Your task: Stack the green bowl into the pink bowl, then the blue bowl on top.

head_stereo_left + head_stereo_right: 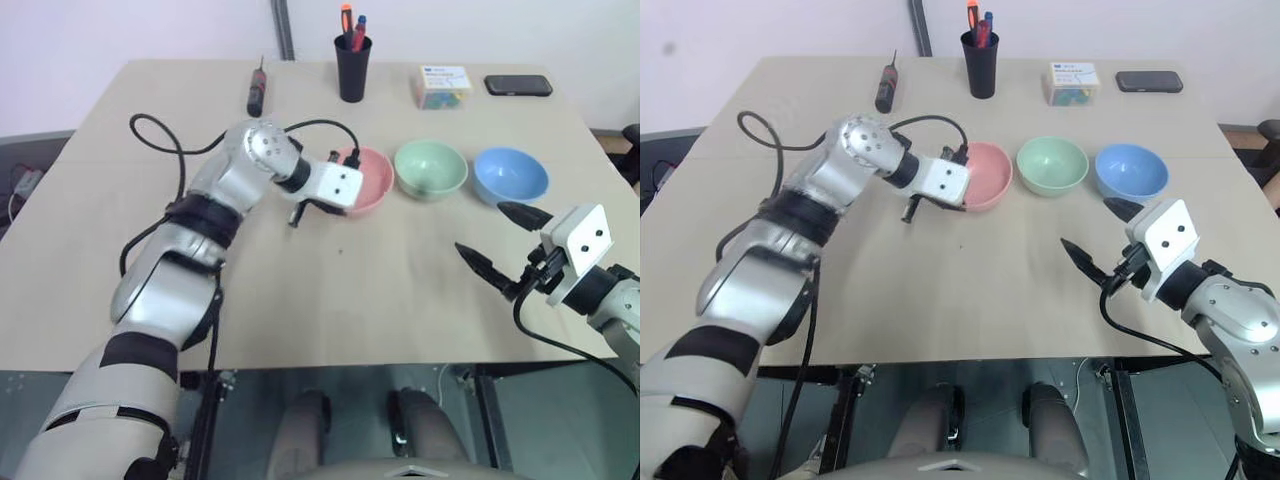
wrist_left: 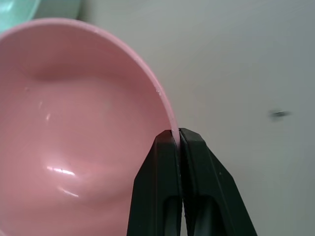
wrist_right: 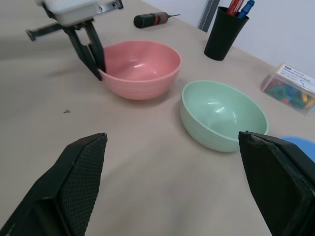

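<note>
Your left gripper (image 2: 178,135) is pinched fully closed on the near-left rim of the pink bowl (image 1: 368,180), one finger inside the wall, one outside; the right wrist view shows the same clamp from the side. The pink bowl sits on the table (image 1: 300,290) at the left end of a row; the green bowl (image 1: 431,168) is just beside it to the right, not touching, and the blue bowl (image 1: 511,174) is next again, rightmost. All three are upright and empty, nothing stacked yet. Your right gripper (image 1: 503,245) hangs over the near right part of the table with its jaws spread wide, holding nothing, pointing toward the bowls. Key relation: the green bowl lies to the right of the pink one, between your two arms, and the free right gripper faces it with the bowl ahead and slightly left of its fingers. The left is tied up on pink, so judge the right arm as the likelier one for green. The black pen cup (image 1: 352,66), screwdriver (image 1: 256,90) and phone (image 1: 518,86) are well back, out of the way.
</note>
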Controlling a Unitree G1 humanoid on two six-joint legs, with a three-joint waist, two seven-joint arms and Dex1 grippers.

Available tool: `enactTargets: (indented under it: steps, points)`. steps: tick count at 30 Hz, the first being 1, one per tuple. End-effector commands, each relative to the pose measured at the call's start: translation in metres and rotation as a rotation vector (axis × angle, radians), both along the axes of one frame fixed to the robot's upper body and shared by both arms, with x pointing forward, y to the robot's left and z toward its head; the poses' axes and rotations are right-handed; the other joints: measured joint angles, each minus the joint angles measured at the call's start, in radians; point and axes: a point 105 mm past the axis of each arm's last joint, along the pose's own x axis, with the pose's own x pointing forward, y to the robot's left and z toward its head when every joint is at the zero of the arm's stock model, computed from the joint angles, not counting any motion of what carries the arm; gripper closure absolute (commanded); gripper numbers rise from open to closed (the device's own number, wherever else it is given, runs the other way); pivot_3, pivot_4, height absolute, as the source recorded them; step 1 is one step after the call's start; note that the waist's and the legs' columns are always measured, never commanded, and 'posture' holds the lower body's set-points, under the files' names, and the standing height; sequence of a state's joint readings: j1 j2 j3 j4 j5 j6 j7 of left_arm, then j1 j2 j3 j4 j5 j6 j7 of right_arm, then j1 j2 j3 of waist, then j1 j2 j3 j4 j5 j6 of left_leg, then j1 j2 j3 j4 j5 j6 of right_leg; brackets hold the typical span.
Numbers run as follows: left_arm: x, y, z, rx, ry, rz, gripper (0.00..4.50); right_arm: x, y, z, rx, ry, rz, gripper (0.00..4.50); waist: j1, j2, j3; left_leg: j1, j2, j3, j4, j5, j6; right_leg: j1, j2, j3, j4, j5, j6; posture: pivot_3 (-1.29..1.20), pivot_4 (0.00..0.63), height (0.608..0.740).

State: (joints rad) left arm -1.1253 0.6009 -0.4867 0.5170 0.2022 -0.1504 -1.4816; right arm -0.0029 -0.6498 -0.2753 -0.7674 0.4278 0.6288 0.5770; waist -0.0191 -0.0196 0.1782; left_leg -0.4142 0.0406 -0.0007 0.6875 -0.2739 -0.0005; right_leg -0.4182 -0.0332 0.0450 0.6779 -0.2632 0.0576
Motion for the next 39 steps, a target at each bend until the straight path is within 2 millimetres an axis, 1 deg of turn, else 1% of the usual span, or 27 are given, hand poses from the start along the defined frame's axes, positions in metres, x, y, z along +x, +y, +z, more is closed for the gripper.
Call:
enactTargets:
  steps: [1,4,6,7,8,9,10,11,15,16,17,18,20,21,23,24,25,26,27,28,30,32,34,36,38,39]
  points:
    - [-0.030,0.003,0.006,0.019,0.012,-0.086,4.47,-0.003,0.002,0.010,-0.017,-0.056,0.003,0.00,0.004,0.000,0.000,0.000,0.000,0.000,0.000,0.000,0.000,0.000,0.000,0.000,0.000,0.000,0.000,0.00,0.150,0.740]
    - [-0.044,0.008,-0.009,0.044,0.038,-0.098,4.47,-0.002,0.003,0.008,-0.019,-0.052,0.008,0.00,0.008,0.000,0.000,0.001,0.000,-0.001,0.001,0.000,0.000,0.002,0.000,-0.001,0.001,0.000,0.000,0.00,0.150,0.740]
    - [-0.047,0.005,-0.015,0.030,0.045,-0.097,4.47,-0.001,0.004,0.007,-0.019,-0.048,0.013,0.00,0.012,0.000,0.000,0.001,0.000,-0.002,0.002,0.000,0.000,0.003,0.000,-0.002,0.001,0.000,0.000,0.00,0.150,0.740]
    - [-0.050,0.000,-0.015,0.006,0.046,-0.112,4.47,-0.001,0.005,0.007,-0.019,-0.047,0.016,0.00,0.014,0.000,-0.001,0.001,0.000,-0.003,0.003,0.000,0.000,0.004,0.000,-0.003,0.001,0.000,0.000,0.00,0.150,0.740]
    - [-0.053,-0.004,-0.014,-0.018,0.047,-0.124,3.84,0.000,0.005,0.007,-0.019,-0.046,0.019,0.00,0.015,0.000,-0.001,0.001,0.000,-0.004,0.004,0.000,0.000,0.004,0.000,-0.004,0.001,0.000,0.000,0.00,0.150,0.740]
    - [-0.055,-0.009,-0.011,-0.041,0.039,-0.138,3.69,0.000,0.005,0.007,-0.022,-0.044,0.023,0.00,0.015,0.000,-0.001,0.001,0.000,-0.004,0.004,0.000,0.000,0.004,0.000,-0.004,0.000,0.000,0.000,0.00,0.150,0.740]
    - [-0.056,-0.012,-0.008,-0.058,0.034,-0.143,3.34,0.000,0.005,0.007,-0.023,-0.043,0.025,0.00,0.015,0.000,-0.001,0.001,-0.001,-0.003,0.004,0.000,0.000,0.004,0.000,-0.004,0.001,0.000,0.000,0.00,0.150,0.740]
    - [-0.056,-0.013,-0.006,-0.070,0.029,-0.136,2.84,0.000,0.005,0.007,-0.024,-0.042,0.026,0.00,0.014,0.000,-0.001,0.000,-0.001,-0.004,0.004,0.000,0.000,0.004,0.000,-0.004,0.000,0.000,0.000,0.00,0.150,0.740]
    - [-0.055,-0.013,0.004,-0.131,0.020,-0.074,1.15,0.004,0.005,0.003,-0.041,-0.033,0.039,0.00,0.006,0.000,-0.001,0.001,0.000,-0.004,0.004,0.000,0.000,0.004,0.000,-0.004,0.001,0.000,0.000,0.00,0.150,0.740]
    - [-0.055,-0.012,0.008,-0.154,0.034,-0.041,0.82,0.006,0.006,0.001,-0.051,-0.028,0.046,0.00,0.004,0.000,-0.001,0.001,0.000,-0.004,0.004,0.000,0.000,0.004,0.000,-0.004,0.001,0.000,0.000,0.00,0.150,0.740]
    - [-0.056,-0.011,0.011,-0.167,0.046,-0.019,0.34,0.007,0.006,0.000,-0.057,-0.025,0.051,0.00,0.003,0.000,-0.001,0.001,0.000,-0.004,0.004,0.000,0.000,0.004,0.000,-0.004,0.001,0.000,0.000,0.00,0.150,0.740]
    - [-0.060,-0.010,0.019,-0.223,0.066,0.008,0.10,0.011,0.005,-0.002,-0.074,-0.022,0.050,0.00,0.003,0.000,-0.001,0.001,0.000,-0.004,0.004,0.000,0.000,0.004,0.000,-0.003,0.001,0.000,0.000,0.00,0.150,0.740]
    - [-0.066,-0.008,0.032,-0.305,0.085,0.044,0.10,0.019,0.003,-0.005,-0.102,-0.020,0.043,0.00,0.003,0.000,-0.001,0.001,0.000,-0.004,0.004,0.000,0.000,0.004,0.000,-0.003,0.001,0.000,0.000,0.00,0.150,0.740]
    - [-0.068,-0.002,0.043,-0.392,0.094,0.093,0.10,0.028,0.002,-0.009,-0.126,-0.012,0.050,0.00,0.003,0.000,-0.001,0.001,0.000,-0.004,0.004,0.000,0.000,0.004,0.000,-0.004,0.001,0.000,0.000,0.00,0.150,0.740]
    - [-0.071,0.006,0.056,-0.512,0.106,0.167,0.10,0.039,0.000,-0.014,-0.169,0.001,0.056,0.00,-0.002,0.000,-0.001,0.001,0.000,-0.003,0.004,0.000,0.000,0.004,0.000,-0.003,0.001,0.000,0.000,0.00,0.150,0.740]
    - [-0.079,0.009,0.066,-0.665,0.131,0.149,0.10,0.049,0.000,-0.018,-0.220,-0.007,0.063,0.00,-0.001,0.000,-0.001,0.002,0.000,-0.003,0.004,0.000,0.000,0.004,0.000,-0.003,0.001,0.000,0.000,0.00,0.150,0.740]
    - [-0.083,0.017,0.069,-0.745,0.094,0.157,0.10,0.058,0.001,-0.020,-0.253,-0.011,0.071,0.00,-0.004,0.001,-0.001,0.002,0.000,-0.003,0.004,0.000,0.000,0.004,0.000,-0.003,0.001,0.000,0.000,0.00,0.150,0.740]
    - [-0.084,0.029,0.068,-0.814,0.058,0.217,0.10,0.069,0.003,-0.020,-0.272,-0.015,0.083,0.00,-0.011,0.002,-0.002,0.003,0.000,-0.003,0.004,0.000,0.000,0.004,0.000,-0.002,0.001,0.000,0.000,0.00,0.150,0.740]
    - [-0.087,0.037,0.063,-0.838,0.040,0.273,0.10,0.078,0.006,-0.020,-0.290,-0.023,0.096,0.00,-0.017,0.002,-0.002,0.003,0.000,-0.003,0.003,0.000,0.000,0.004,-0.001,-0.001,0.001,0.000,0.000,0.00,0.150,0.740]
    - [-0.092,0.042,0.056,-0.859,0.075,0.321,0.10,0.088,0.011,-0.020,-0.308,-0.025,0.112,0.00,-0.021,0.002,-0.001,0.004,0.000,-0.003,0.003,0.000,0.000,0.004,-0.001,-0.001,0.001,0.000,0.000,0.00,0.150,0.740]
    - [-0.101,0.047,0.040,-0.902,0.139,0.393,0.10,0.107,0.017,-0.021,-0.355,-0.027,0.132,0.00,-0.027,0.001,-0.001,0.003,0.001,-0.003,0.003,0.000,0.000,0.004,0.000,-0.002,0.001,0.000,0.000,0.00,0.150,0.740]
    - [-0.108,0.052,0.033,-0.980,0.163,0.422,0.10,0.124,0.024,-0.023,-0.390,-0.026,0.152,0.00,-0.020,0.001,-0.001,0.003,0.001,-0.003,0.003,0.000,0.000,0.004,-0.001,-0.001,0.002,0.000,0.000,0.00,0.150,0.740]
    - [-0.116,0.056,0.030,-1.045,0.232,0.444,0.10,0.135,0.029,-0.026,-0.425,-0.025,0.173,0.00,-0.009,0.001,-0.001,0.003,0.000,-0.003,0.003,0.000,0.000,0.004,-0.002,-0.003,0.001,0.000,0.000,0.00,0.150,0.740]
    - [-0.122,0.061,0.026,-1.038,0.207,0.470,0.10,0.144,0.033,-0.029,-0.443,-0.020,0.189,0.00,-0.003,0.000,-0.001,0.001,0.000,-0.004,0.003,0.000,0.000,0.004,-0.002,-0.005,0.001,0.000,0.000,0.00,0.150,0.740]
    - [-0.121,0.068,0.027,-1.038,0.130,0.531,0.10,0.151,0.034,-0.031,-0.451,-0.007,0.199,0.00,0.004,0.000,-0.001,0.001,-0.001,-0.003,0.003,0.000,0.000,0.004,-0.003,-0.004,0.000,0.000,0.000,0.00,0.150,0.740]
    - [-0.122,0.071,0.028,-1.046,0.123,0.549,0.10,0.155,0.033,-0.032,-0.453,0.000,0.198,0.00,0.006,0.000,-0.001,0.001,-0.001,-0.003,0.003,0.000,-0.001,0.004,-0.003,-0.004,0.000,0.000,0.000,0.00,0.150,0.740]
